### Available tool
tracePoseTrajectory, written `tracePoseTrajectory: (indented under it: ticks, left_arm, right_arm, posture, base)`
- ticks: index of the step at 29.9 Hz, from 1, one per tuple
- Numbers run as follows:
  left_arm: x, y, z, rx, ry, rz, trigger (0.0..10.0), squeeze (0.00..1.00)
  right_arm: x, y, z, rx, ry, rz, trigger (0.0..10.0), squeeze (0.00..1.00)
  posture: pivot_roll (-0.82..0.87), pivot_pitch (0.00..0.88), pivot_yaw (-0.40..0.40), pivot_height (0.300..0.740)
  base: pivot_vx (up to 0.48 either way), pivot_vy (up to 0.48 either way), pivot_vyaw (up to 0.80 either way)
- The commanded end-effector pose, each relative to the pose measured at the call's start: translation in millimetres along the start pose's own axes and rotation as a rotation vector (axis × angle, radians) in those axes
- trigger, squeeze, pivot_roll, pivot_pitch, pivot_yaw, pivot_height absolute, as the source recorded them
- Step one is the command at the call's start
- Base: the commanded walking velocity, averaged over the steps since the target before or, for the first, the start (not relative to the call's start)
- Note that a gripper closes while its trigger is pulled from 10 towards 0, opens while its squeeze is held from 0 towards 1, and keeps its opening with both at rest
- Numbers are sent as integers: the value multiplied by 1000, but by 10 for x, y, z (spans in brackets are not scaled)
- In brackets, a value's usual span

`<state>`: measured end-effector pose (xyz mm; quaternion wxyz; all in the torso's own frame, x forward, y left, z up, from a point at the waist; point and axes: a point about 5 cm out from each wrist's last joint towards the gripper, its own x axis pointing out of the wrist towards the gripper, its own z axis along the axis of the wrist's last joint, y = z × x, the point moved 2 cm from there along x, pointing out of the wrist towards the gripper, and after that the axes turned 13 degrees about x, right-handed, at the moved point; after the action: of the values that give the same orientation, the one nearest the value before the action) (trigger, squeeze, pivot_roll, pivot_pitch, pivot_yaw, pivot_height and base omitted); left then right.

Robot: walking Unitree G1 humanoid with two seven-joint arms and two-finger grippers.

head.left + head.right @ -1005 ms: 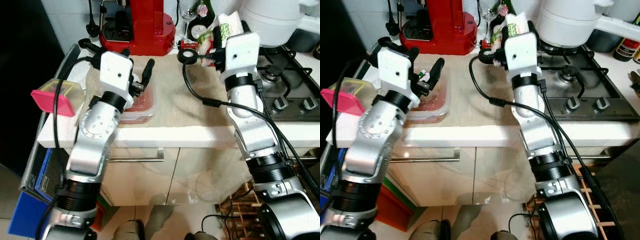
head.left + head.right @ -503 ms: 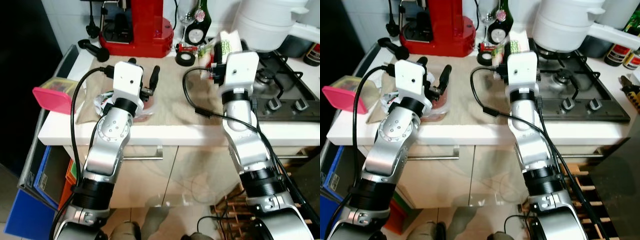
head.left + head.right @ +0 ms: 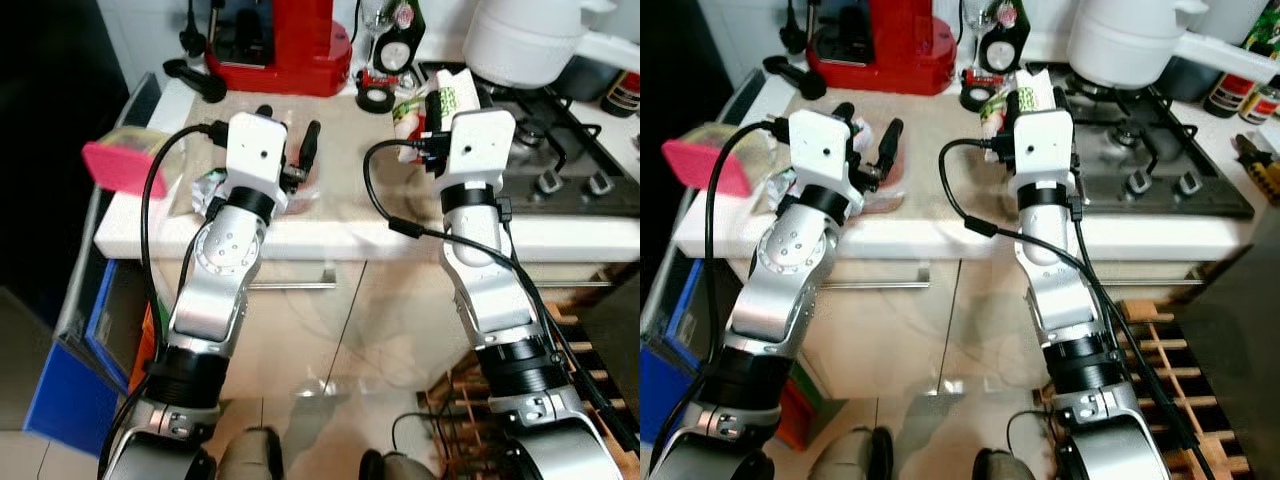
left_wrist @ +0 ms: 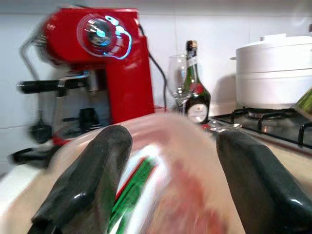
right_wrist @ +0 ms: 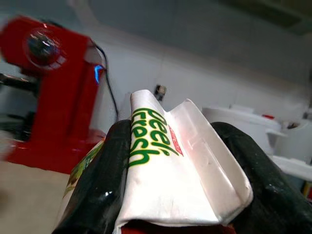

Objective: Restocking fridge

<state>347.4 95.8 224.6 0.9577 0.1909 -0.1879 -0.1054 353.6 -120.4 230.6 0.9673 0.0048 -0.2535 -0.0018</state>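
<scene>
At white counter edge: right gripper (image 5: 170, 190) pinching white green-lettered carton (image 5: 170, 161); left gripper (image 4: 165, 180) open above clear plastic meat tray (image 4: 170, 195). Pickup step; next, carry carton to fridge.

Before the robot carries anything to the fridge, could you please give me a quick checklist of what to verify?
1. Right claw shut on the white carton: ok.
2. Carton off the countertop: cannot tell.
3. Left claw spread around the clear meat tray: not ok, open above it.
4. Left claw holding the tray: not ok, open.
5. Black tape roll apart from the carton: ok.
6. Pink-lidded container seated safely at the counter's left edge: cannot tell.
</scene>
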Motion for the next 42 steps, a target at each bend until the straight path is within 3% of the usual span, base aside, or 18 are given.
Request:
tracePoseTrajectory:
  ticks: [1, 9, 24, 42]
  left_arm:
    - [-1, 9, -27, 2, 11, 7, 10000, 0]
    - [4, 15, -7, 8, -4, 2, 10000, 0]
    - [-20, 24, 16, -7, -14, -2, 10000, 0]
    - [-25, 47, -53, -30, 8, 1, 10000, 0]
  right_arm:
    - [1, -47, 12, 1, -8, -11, 0, 0]
    - [-7, -34, 4, -3, -9, -10, 0, 0]
    - [-39, -98, -31, -12, 3, -37, 0, 0]
    - [-108, -199, -194, 25, 82, -82, 0, 0]
  posture:
    - [42, 9, -38, 740]
    - [42, 12, -34, 740]
    - [42, 14, -30, 740]
    - [52, 13, -26, 740]
  base:
    - [-307, 0, 0]
    - [-304, 0, 0]
    - [0, 0, 0]
    - [-320, 0, 0]
